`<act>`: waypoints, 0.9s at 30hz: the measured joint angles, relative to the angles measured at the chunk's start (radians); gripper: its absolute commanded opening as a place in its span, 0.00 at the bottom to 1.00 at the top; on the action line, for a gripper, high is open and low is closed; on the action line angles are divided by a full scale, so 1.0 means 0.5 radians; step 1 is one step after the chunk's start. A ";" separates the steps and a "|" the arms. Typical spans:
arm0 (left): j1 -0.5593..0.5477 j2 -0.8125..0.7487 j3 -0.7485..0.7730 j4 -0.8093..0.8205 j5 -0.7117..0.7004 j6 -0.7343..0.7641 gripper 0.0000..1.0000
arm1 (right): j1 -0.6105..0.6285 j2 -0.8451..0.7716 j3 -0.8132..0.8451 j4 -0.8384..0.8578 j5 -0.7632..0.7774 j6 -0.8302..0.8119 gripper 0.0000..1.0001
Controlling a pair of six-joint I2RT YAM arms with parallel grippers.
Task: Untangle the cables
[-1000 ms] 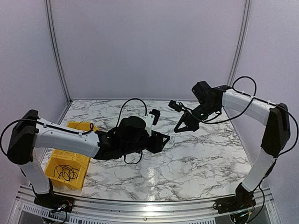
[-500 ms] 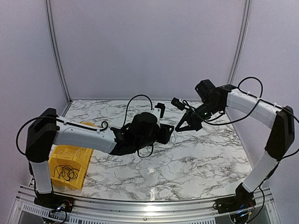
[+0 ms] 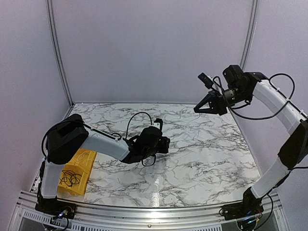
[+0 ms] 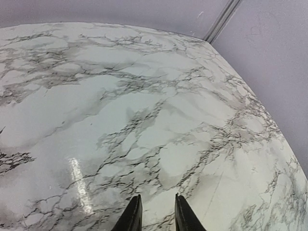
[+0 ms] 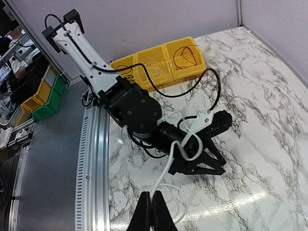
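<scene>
Left gripper (image 3: 167,143) over marble table (image 3: 202,163), yellow bins (image 3: 71,187) leftward

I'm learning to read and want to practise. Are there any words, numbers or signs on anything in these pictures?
No text can be read anywhere.
yellow bins: no label shows.
left arm and right arm: no brand or number shows.
white cable in the right pincer: plain.
green bin far behind: too blurred to tell.
</scene>
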 measured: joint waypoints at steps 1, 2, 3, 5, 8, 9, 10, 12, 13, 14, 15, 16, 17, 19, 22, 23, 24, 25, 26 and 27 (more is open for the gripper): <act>0.020 0.000 -0.041 0.005 0.000 -0.021 0.24 | -0.008 -0.026 0.027 -0.019 -0.024 -0.016 0.00; 0.036 0.000 -0.080 0.007 0.000 -0.039 0.24 | -0.008 -0.049 0.047 -0.036 -0.045 -0.027 0.00; 0.051 0.000 -0.125 0.009 0.001 -0.055 0.24 | -0.008 -0.073 0.060 -0.047 -0.061 -0.037 0.00; 0.081 -0.002 -0.213 0.009 -0.002 -0.073 0.25 | -0.008 -0.105 0.074 -0.069 -0.081 -0.050 0.00; 0.091 -0.047 -0.364 0.008 -0.005 -0.089 0.29 | -0.008 -0.114 0.072 -0.085 -0.090 -0.065 0.00; 0.087 -0.081 -0.422 0.007 -0.003 -0.092 0.32 | -0.008 -0.113 0.063 -0.082 -0.088 -0.066 0.00; 0.086 -0.114 -0.467 0.007 0.001 -0.090 0.34 | -0.008 -0.113 0.050 -0.079 -0.085 -0.066 0.00; 0.085 -0.225 -0.591 0.014 0.013 -0.089 0.39 | -0.008 -0.113 -0.005 -0.065 -0.072 -0.064 0.00; 0.081 -0.299 -0.661 0.024 0.021 -0.087 0.41 | -0.008 -0.113 -0.032 -0.053 -0.062 -0.064 0.00; 0.076 -0.377 -0.726 0.034 0.029 -0.084 0.43 | -0.009 -0.113 -0.069 -0.042 -0.053 -0.061 0.00; 0.076 -0.457 -0.788 0.052 0.041 -0.076 0.44 | -0.009 -0.113 -0.103 -0.033 -0.043 -0.055 0.00; 0.074 -0.522 -0.840 0.079 0.060 -0.066 0.46 | -0.009 -0.111 -0.133 -0.027 -0.036 -0.047 0.00; 0.071 -0.601 -0.899 0.119 0.085 -0.051 0.47 | -0.009 -0.111 -0.150 -0.019 -0.031 -0.040 0.00; 0.065 -0.723 -0.977 0.199 0.152 -0.016 0.50 | -0.009 -0.110 -0.173 -0.002 -0.021 -0.030 0.00; 0.043 -0.838 -1.011 0.331 0.312 0.047 0.52 | -0.009 -0.110 -0.176 0.022 -0.011 -0.024 0.00; 0.031 -0.860 -1.007 0.375 0.369 0.070 0.52 | -0.009 -0.110 -0.176 0.029 -0.010 -0.018 0.00; 0.017 -0.875 -0.997 0.411 0.427 0.086 0.52 | -0.009 -0.109 -0.176 0.035 -0.009 -0.017 0.00; 0.002 -0.877 -0.979 0.444 0.488 0.099 0.52 | -0.009 -0.109 -0.176 0.043 -0.008 -0.011 0.00; -0.008 -0.876 -0.958 0.459 0.538 0.108 0.53 | -0.009 -0.108 -0.176 0.047 -0.008 -0.011 0.00; -0.022 -0.875 -0.938 0.475 0.582 0.121 0.53 | -0.009 -0.108 -0.176 0.052 -0.006 -0.009 0.00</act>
